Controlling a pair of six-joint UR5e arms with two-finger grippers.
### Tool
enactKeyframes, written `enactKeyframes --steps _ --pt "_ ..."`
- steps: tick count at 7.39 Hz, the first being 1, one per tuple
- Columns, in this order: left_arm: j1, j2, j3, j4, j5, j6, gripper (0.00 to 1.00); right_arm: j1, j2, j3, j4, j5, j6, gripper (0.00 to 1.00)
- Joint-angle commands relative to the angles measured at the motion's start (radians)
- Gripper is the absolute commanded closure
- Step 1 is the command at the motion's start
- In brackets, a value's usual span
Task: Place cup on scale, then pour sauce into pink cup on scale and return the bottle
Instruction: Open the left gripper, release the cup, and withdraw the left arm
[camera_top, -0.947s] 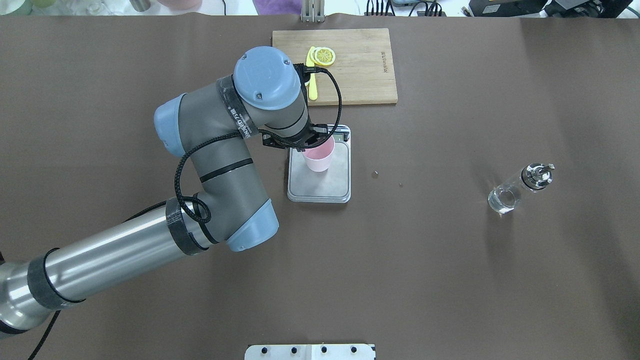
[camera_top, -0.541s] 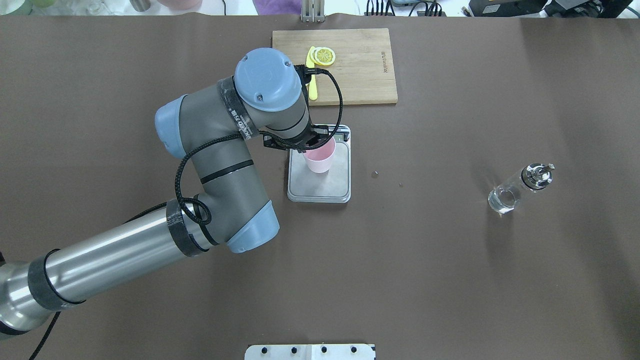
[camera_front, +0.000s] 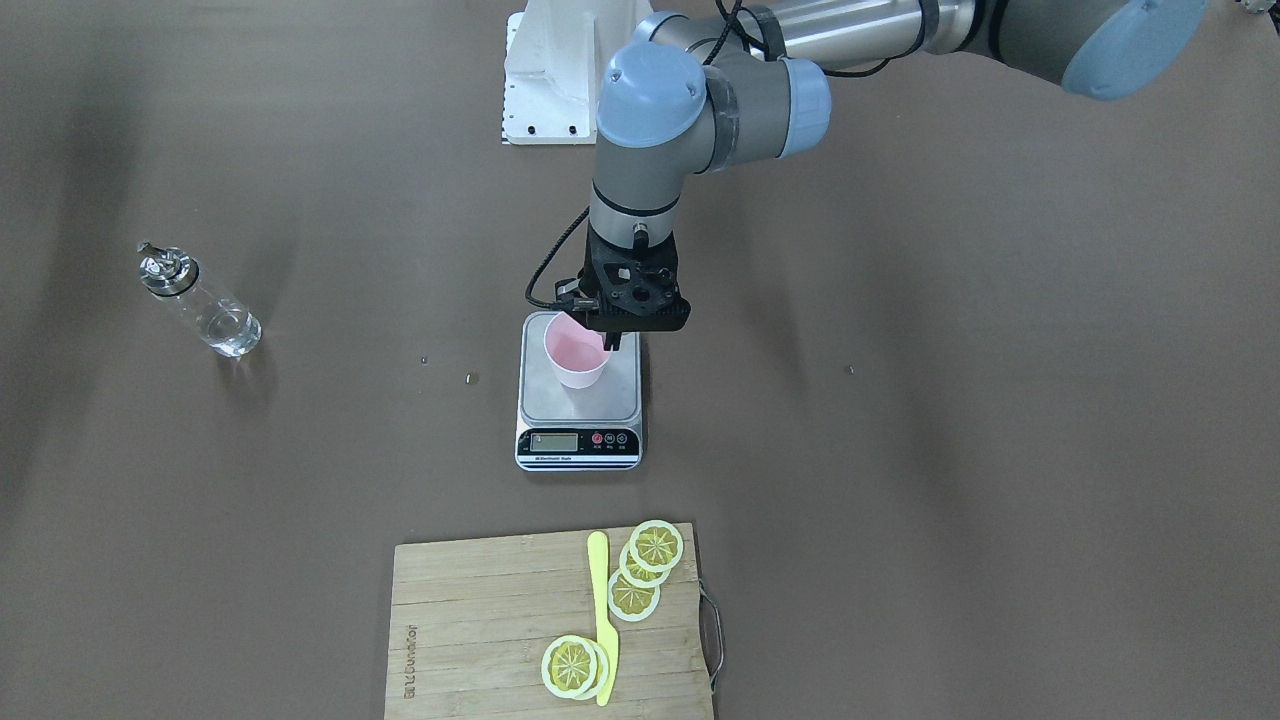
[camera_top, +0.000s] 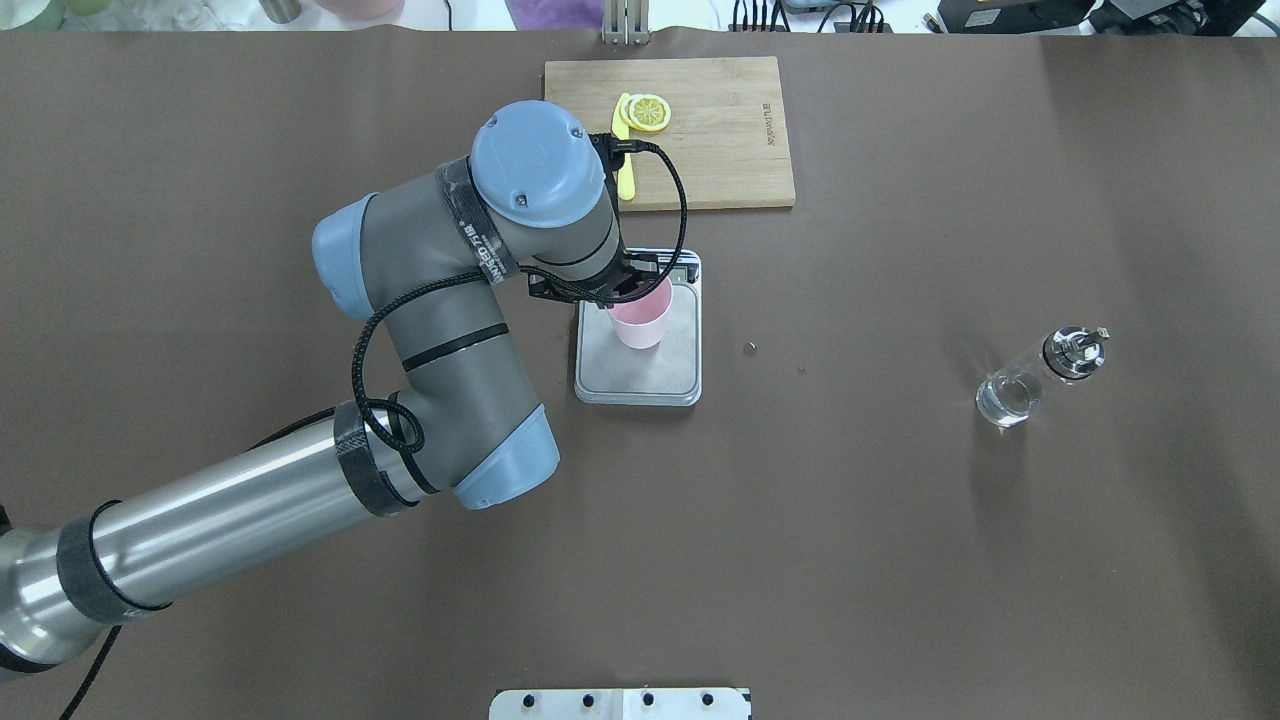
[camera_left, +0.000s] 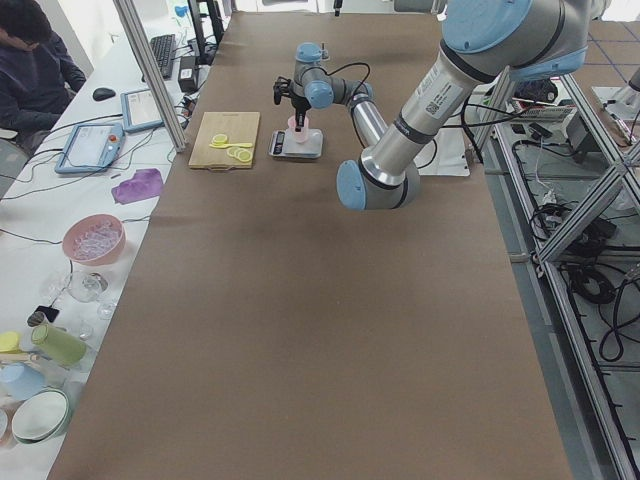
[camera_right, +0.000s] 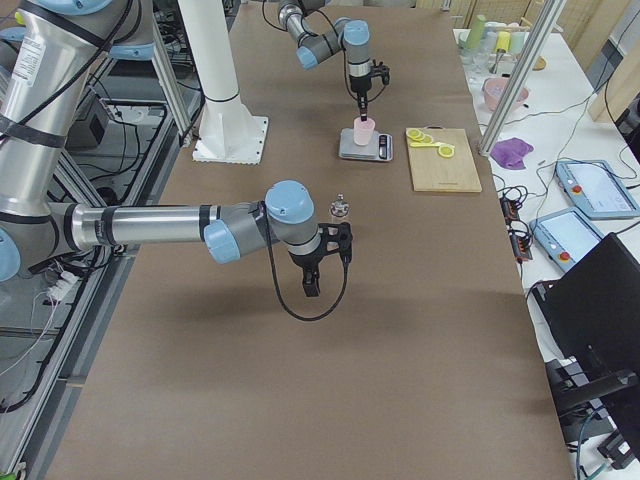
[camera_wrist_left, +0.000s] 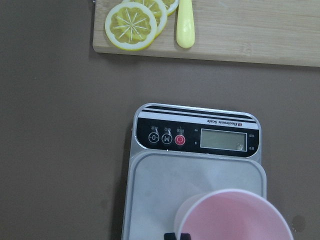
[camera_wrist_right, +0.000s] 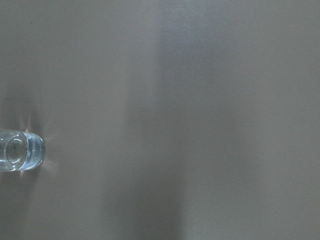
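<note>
The pale pink cup (camera_top: 640, 320) stands upright over the silver platform of the scale (camera_top: 650, 378), toward its display end. I cannot tell whether it rests on the platform. My left gripper (camera_front: 608, 342) reaches down from above and is shut on the cup's (camera_front: 575, 362) rim. In the left wrist view a dark fingertip (camera_wrist_left: 172, 236) shows at the rim of the cup (camera_wrist_left: 232, 215), over the scale's platform. The clear bottle (camera_top: 1040, 372) stands alone at the right. My right gripper (camera_right: 310, 285) hangs near the bottle (camera_right: 340, 208); whether it is open I cannot tell.
A wooden cutting board (camera_top: 720, 140) with lemon slices and a yellow knife lies beyond the scale. Two small specks (camera_top: 751, 348) lie on the brown table between scale and bottle. The white mounting plate (camera_front: 550, 80) sits at the robot's side.
My left arm has shifted slightly toward the robot's side, and the cup has shifted a little with it over the scale. The bottle has not moved.
</note>
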Motion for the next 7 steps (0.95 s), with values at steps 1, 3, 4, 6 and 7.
enactKeyframes --steps 1,3,4,6,7 --pt "0.015 0.012 0.0 -0.035 0.028 0.001 0.53 0.0 0.0 -0.001 -0.001 0.0 0.0 0.0" --pt "0.015 0.015 -0.027 -0.042 0.03 0.004 0.02 0.0 0.0 -0.001 -0.001 0.0 0.002 0.0" --pt "0.01 0.015 -0.055 -0.036 0.028 0.004 0.01 0.0 0.003 0.001 0.0 0.0 0.002 0.0" --pt "-0.002 0.017 -0.119 0.01 0.024 0.004 0.01 0.0 0.005 0.001 0.0 0.002 0.0 0.0" --pt "-0.017 0.023 -0.176 0.1 0.022 0.006 0.01 0.0 0.006 0.001 0.0 0.003 0.0 0.0"
